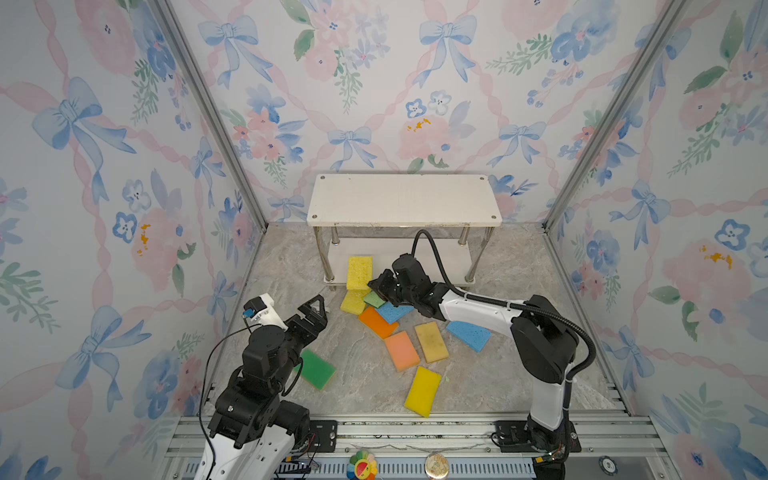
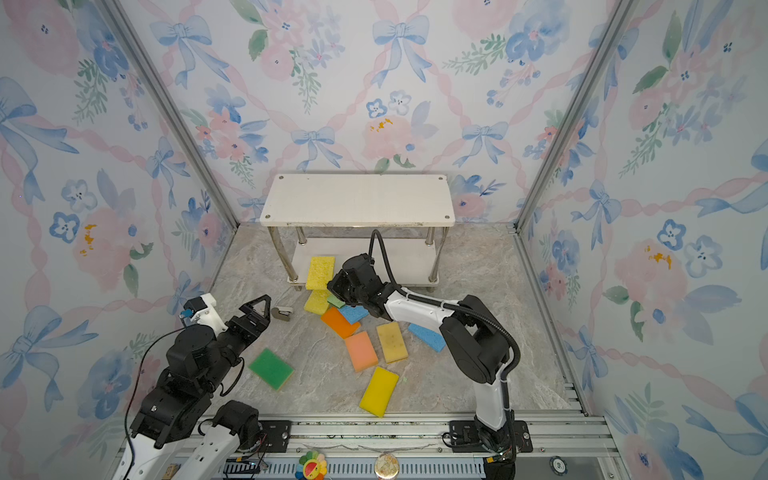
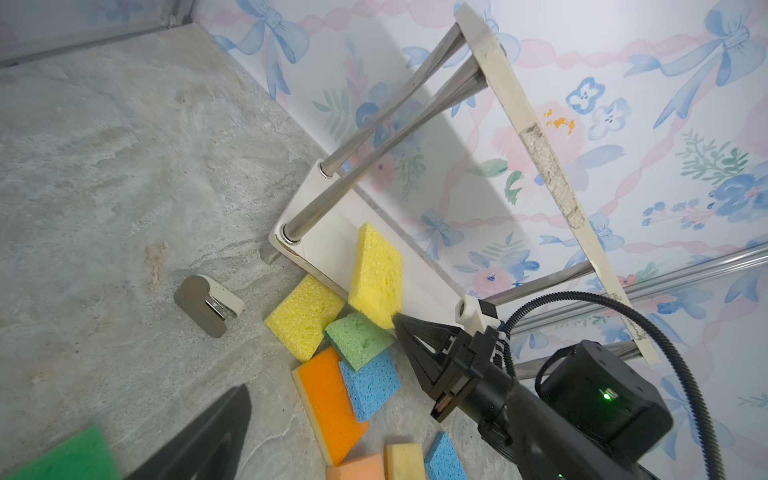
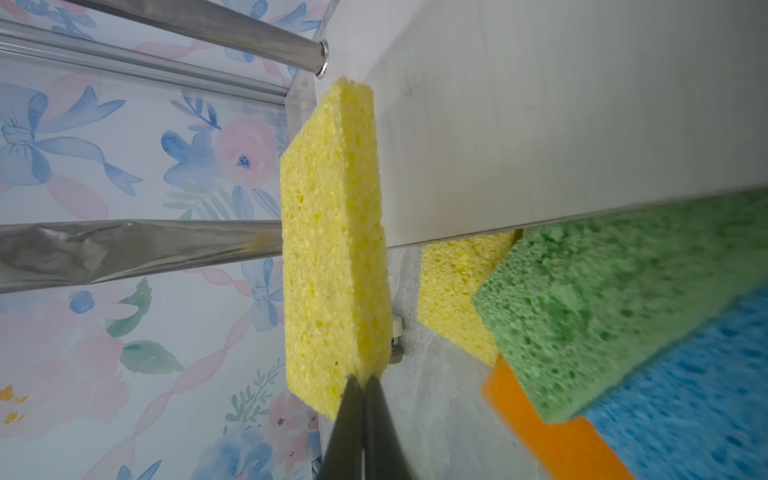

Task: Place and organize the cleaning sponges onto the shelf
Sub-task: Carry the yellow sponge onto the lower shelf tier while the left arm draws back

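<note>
Fingers of the left gripper [image 1: 319, 312] are spread wide and hold nothing. They hover over the left of the desk [image 1: 365, 390], with the dark green sponge [image 1: 316, 368] lying flat just beside that arm. A small grey-and-white clip-like object [image 2: 282, 313] lies ahead of them.

Toward the middle, a pile is noted at the shelf's front edge: a yellow sponge [image 1: 353, 302], a light green sponge [image 1: 374, 299], a blue sponge [image 1: 392, 312] and an orange sponge [image 1: 376, 322], all overlapping. Behind the pile, the pale yellow sponge [image 1: 359, 272] is held in the air over the left end of the lower board [image 1: 384, 251] of the shelf [image 1: 403, 199], with one corner overhanging the front. Fingers of the right gripper [image 4: 363, 380] are pinched together at that corner, and foam appears to be nipped between them.

Judgement: placement is under way, not finished.
- The sponge should be carried deeper onto the board until no corner overhangs.
- It should be kept clear of the front left post [image 1: 323, 255].
- Release is best delayed until the weight is borne by the board; otherwise a tip onto the pile is likely.
- Room should be left to the right for a row.
</note>
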Motion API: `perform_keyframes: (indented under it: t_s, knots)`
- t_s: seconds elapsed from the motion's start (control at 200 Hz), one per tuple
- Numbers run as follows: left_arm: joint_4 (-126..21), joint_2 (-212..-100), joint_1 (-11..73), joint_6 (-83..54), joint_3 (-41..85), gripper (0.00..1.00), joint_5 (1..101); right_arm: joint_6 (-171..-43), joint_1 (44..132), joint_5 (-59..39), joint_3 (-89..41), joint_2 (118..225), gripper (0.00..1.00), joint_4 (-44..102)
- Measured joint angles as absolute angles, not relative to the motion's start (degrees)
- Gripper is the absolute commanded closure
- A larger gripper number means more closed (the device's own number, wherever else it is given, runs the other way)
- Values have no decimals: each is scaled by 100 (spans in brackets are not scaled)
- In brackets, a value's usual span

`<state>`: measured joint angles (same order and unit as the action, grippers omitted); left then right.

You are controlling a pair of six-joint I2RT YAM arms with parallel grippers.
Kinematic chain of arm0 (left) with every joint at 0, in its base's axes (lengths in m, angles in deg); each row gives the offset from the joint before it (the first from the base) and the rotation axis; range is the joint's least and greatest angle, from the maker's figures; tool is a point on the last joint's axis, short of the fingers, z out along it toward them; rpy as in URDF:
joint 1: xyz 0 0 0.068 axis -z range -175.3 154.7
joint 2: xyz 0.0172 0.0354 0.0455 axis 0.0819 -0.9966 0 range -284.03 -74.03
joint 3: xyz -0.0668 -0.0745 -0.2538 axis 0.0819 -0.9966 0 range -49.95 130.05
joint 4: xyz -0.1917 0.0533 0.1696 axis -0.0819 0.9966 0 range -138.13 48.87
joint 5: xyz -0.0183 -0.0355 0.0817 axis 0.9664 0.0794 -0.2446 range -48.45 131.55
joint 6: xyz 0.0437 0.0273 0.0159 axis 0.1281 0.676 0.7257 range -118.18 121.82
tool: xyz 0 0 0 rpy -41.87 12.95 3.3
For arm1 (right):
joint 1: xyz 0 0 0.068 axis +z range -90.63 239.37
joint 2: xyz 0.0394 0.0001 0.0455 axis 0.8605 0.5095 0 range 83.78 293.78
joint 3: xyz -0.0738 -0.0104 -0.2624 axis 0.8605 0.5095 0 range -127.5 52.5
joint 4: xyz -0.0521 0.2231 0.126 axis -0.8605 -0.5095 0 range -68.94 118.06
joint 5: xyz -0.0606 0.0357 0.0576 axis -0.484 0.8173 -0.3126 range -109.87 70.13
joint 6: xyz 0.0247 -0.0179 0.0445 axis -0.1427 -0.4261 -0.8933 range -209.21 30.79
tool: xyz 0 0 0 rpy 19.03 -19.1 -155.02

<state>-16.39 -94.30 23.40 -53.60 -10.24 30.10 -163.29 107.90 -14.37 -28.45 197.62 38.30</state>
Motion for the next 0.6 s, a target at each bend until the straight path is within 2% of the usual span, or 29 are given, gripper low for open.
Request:
perform_keyframes:
  t_s: [0.6]
  knots:
    - [-832,-9461,2340,-4768,-513,2,2648,-16484,10792,-1437,-4556,21202,100,4091]
